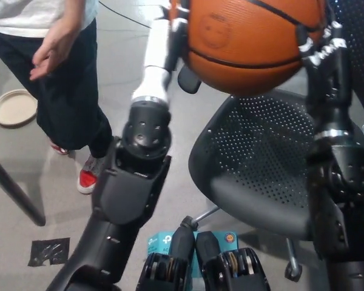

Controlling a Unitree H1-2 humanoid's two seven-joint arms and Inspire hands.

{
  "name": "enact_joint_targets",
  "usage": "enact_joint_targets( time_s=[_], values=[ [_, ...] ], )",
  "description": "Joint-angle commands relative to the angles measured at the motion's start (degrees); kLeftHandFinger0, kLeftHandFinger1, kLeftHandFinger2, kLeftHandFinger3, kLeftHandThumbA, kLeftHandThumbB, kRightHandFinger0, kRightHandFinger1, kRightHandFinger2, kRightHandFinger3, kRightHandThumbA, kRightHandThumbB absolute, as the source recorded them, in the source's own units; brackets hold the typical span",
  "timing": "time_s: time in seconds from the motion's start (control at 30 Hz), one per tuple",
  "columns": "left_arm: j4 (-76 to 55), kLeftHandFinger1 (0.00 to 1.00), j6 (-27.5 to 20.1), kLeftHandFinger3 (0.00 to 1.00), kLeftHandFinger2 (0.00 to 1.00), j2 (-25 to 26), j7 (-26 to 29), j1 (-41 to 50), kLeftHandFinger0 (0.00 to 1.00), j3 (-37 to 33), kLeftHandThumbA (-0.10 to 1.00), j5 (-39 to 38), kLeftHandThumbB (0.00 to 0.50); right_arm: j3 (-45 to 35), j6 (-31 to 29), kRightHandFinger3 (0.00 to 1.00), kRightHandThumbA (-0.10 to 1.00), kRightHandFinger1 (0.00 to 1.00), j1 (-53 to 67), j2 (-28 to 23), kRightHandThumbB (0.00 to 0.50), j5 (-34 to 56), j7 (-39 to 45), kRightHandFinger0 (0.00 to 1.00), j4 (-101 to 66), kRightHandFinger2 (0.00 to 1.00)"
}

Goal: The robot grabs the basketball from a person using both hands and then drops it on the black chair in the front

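basketball [252,42] above chair [261,176] | left hand [164,45], right hand [327,54] flanking

You are looking at a glossy grey floor [145,136] carrying a black perforated-seat office chair [255,163]. Well to the chair's left a round beige plate [13,107] is lying flat, and a person's red-and-white sneaker [87,179] is standing between them.
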Motion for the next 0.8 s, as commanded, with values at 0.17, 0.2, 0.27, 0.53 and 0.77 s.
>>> enact_joint_targets(
  time_s=[0.17,0.2,0.27,0.53,0.77],
  values=[
    [17.33,1.0,-9.42,1.0,1.0,-9.87,-6.1,-9.93,1.0,-6.14,1.0,0.28,0.154,-1.38,2.8,1.0,1.0,1.0,-1.52,1.68,0.223,7.72,7.23,1.0,1.09,1.0],
    [18.46,1.0,-9.74,1.0,1.0,-10.02,-6.04,-10.33,1.0,-6.11,1.0,0.29,0.148,-1.86,2.12,1.0,1.0,1.0,-1.62,1.7,0.212,8.48,7.97,1.0,1.94,1.0],
    [22.5,1.0,-10.49,1.0,1.0,-10.82,-6.44,-11.6,1.0,-6.06,1.0,-0.1,0.158,-2.63,1.0,1.0,1.0,1.0,-1.24,1.16,0.215,8.77,9.31,1.0,4.04,1.0],
    [34.18,1.0,-11.7,1.0,1.0,-11.24,-8.94,-14.06,1.0,-6.45,1.0,-0.17,0.173,-4.23,-1.05,1.0,1.0,1.0,-0.42,-0.78,0.268,11.75,15.33,1.0,14.07,1.0],
    [43.22,1.0,-16.19,1.0,1.0,-12.3,-8.86,-13.99,1.0,-4.76,1.0,-1.33,0.2,-4.68,-3.3,1.0,1.0,1.0,-0.06,-0.26,0.242,10.81,16.26,1.0,20.74,1.0]
  ],
)
